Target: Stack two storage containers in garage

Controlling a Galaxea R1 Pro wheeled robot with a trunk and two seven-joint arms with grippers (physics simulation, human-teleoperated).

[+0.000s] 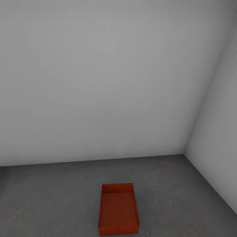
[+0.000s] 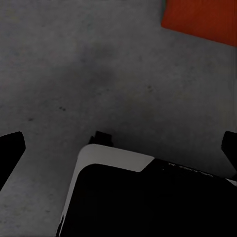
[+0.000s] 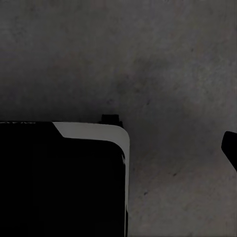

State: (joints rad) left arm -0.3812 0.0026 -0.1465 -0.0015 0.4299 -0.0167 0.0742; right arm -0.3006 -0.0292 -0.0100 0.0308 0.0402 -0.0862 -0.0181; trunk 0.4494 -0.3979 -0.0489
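- Readable text, labels, brands, numbers, signs: none are showing in any view.
- Storage container (image 1: 118, 210), standing on the floor (image 1: 49, 197) near the corner of the walls: its red-orange sides are showing plain, with no label or marking.
- Walls (image 1: 98, 82): showing bare light grey, carrying no sign or number.
- Robot base (image 2: 143, 197), black with a pale edge: a faint line of small light marks is running along its edge in the left wrist view, too small and blurred to read.
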